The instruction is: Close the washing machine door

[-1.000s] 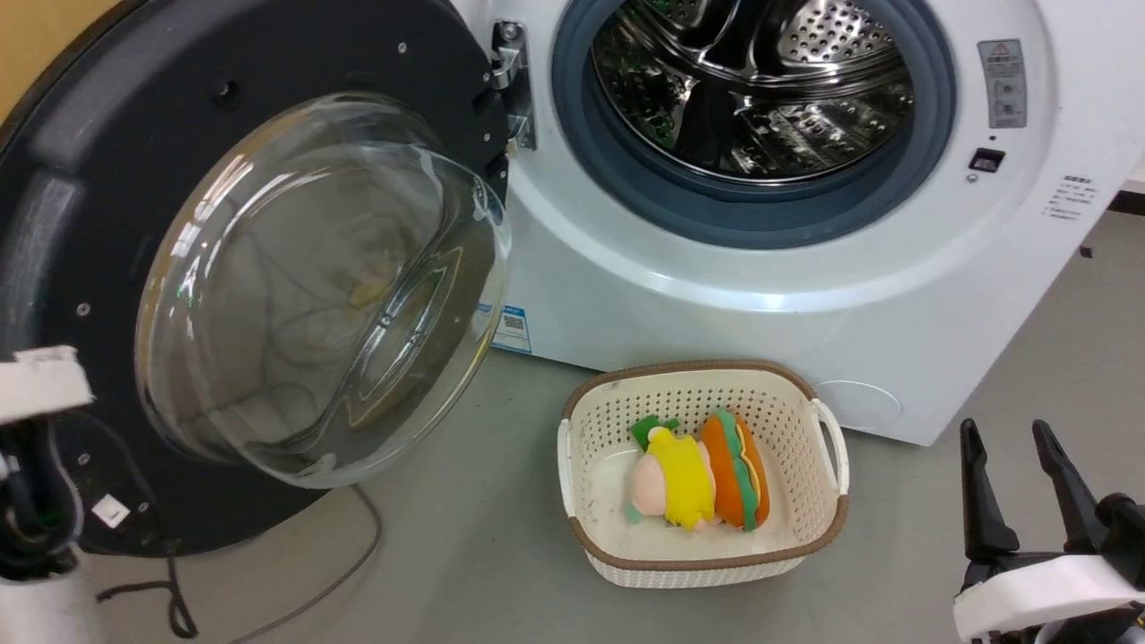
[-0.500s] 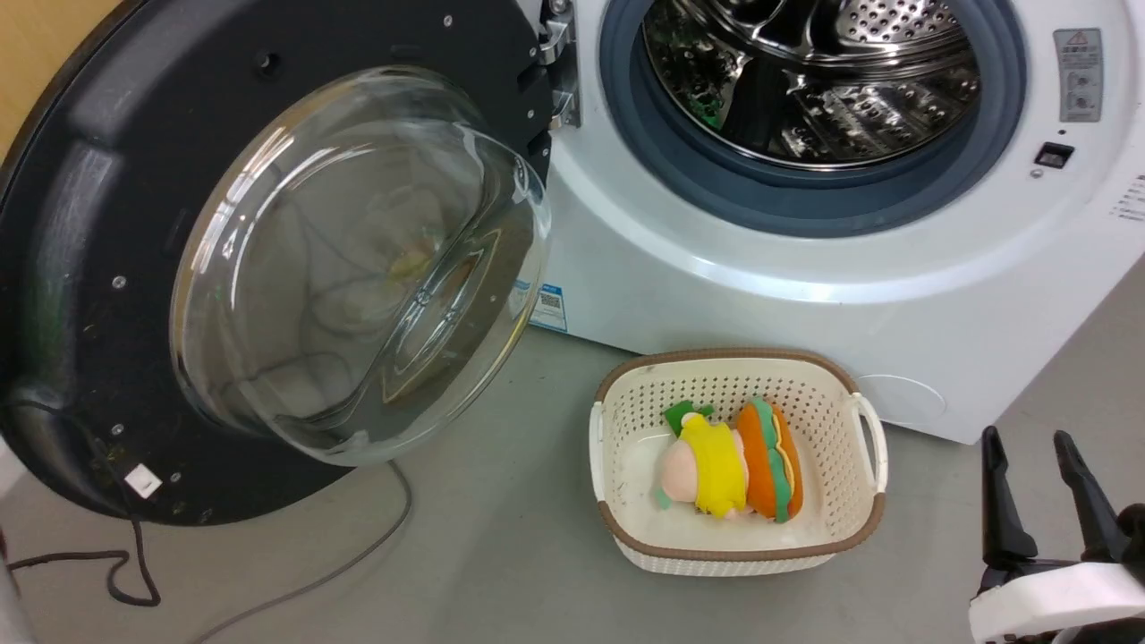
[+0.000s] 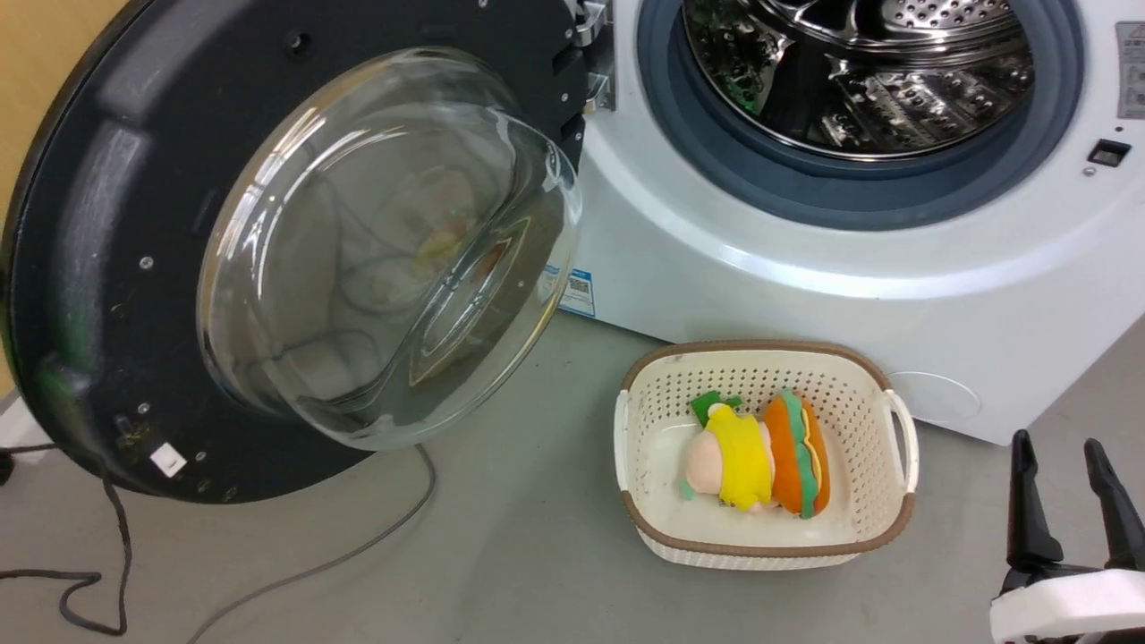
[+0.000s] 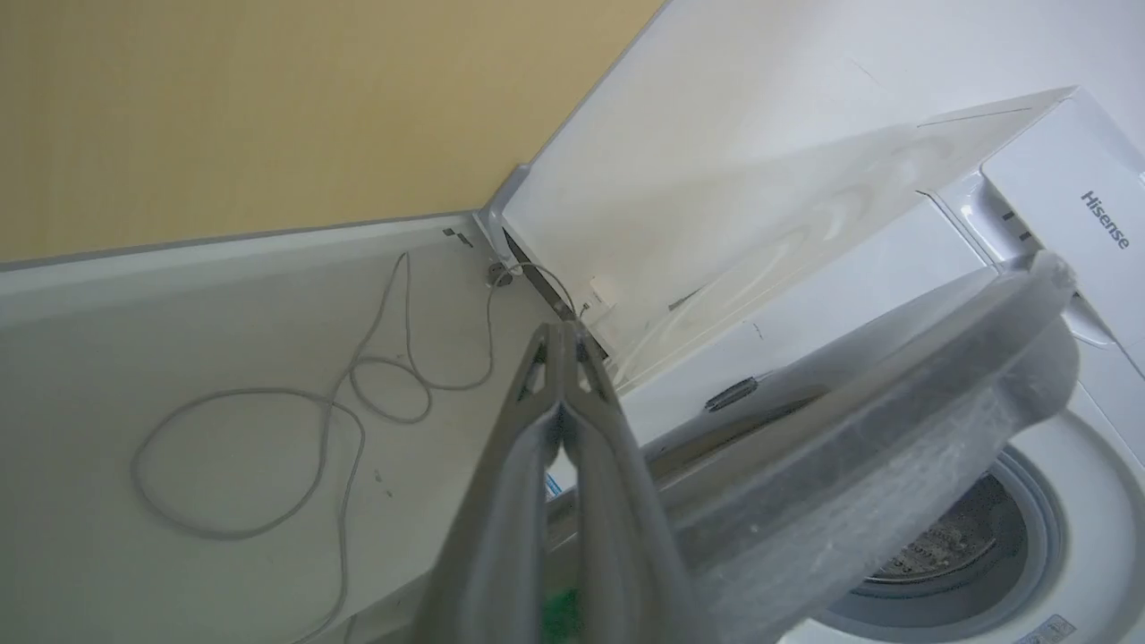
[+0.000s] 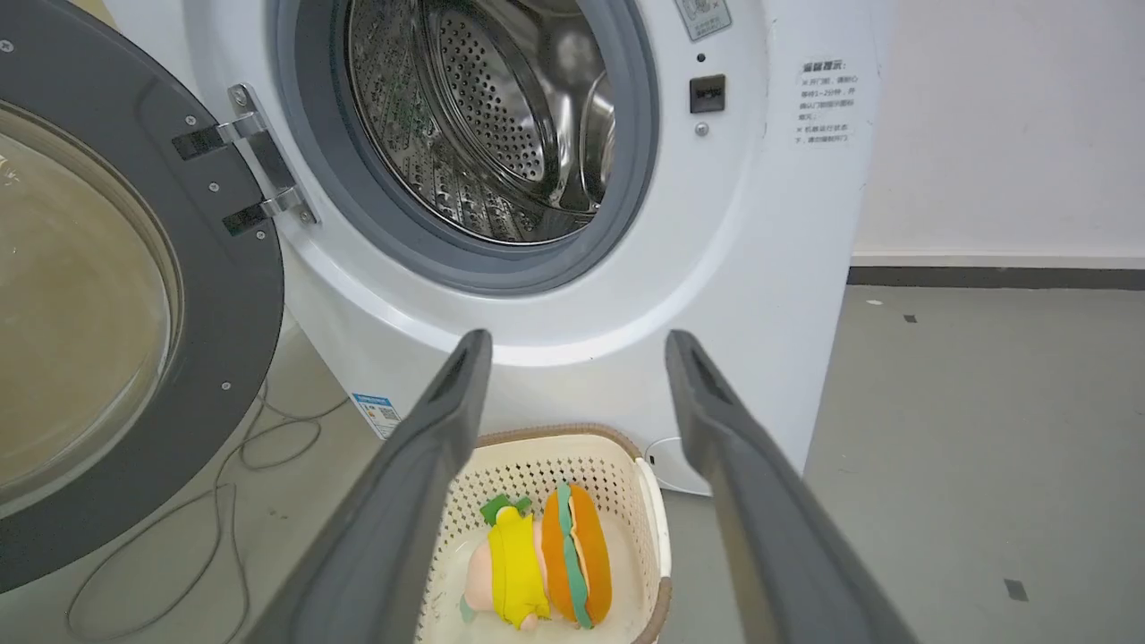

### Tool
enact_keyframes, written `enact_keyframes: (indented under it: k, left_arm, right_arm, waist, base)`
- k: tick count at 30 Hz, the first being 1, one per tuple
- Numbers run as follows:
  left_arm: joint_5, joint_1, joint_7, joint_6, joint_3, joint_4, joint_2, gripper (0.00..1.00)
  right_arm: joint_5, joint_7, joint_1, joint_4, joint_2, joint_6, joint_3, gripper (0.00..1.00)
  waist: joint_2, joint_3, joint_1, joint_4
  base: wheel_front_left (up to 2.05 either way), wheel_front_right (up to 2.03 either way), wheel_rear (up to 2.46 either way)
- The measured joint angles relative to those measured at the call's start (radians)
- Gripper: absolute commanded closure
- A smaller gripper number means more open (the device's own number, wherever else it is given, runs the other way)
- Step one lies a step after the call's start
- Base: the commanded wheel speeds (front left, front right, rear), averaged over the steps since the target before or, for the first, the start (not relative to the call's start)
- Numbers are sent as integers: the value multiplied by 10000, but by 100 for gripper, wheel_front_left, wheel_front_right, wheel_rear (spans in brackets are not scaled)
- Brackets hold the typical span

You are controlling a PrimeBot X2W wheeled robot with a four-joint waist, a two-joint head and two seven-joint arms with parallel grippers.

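while swung wide open left of the drum (image 3: 859, 80), door (image 3: 107, 224): round, glossy black rim, bulging clear glass bowl, metal hinge (image 5: 259, 170). washer (image 3: 805, 295): white, perforated steel inside, grey gasket (image 3: 859, 192), blue sticker (image 3: 579, 291), "hisense" lettering (image 4: 1103, 219). left gripper (image 4: 562, 335): fingertips pressed together. right gripper (image 3: 1057, 443): fingers spread, empty.

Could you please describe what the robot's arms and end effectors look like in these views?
The right end effector has two long, tapering, matte dark grey fingers rising from a smooth white housing with rounded edges. The left end effector has the same slim dark grey fingers, with what look like small slotted cut-outs near the tips and a spot of green at the base.
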Motion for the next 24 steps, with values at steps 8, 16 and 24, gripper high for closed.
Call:
enact_keyframes:
  k: [8, 16, 24]
  left_arm:
    - [-982, 229, 1480, -125, -832, -353, 255, 100]
    - [-2652, 1141, 2782, -240, -1697, -2105, 533, 100]
    - [-4184, 2200, 3591, -276, -2897, -4481, 593, 100]
  right_arm:
    - [144, -130, -83, 123, 2, -2, -247, 0]
    - [313, -320, -114, 215, 2, -2, -504, 0]
    - [407, -510, -111, 299, 4, -2, -746, 0]
  waist:
    - [0, 107, 0, 302]
    - [0, 137, 0, 538]
    - [0, 151, 0, 861]
  base:
    - [0, 0, 0]
    - [0, 0, 0]
    - [0, 0, 0]
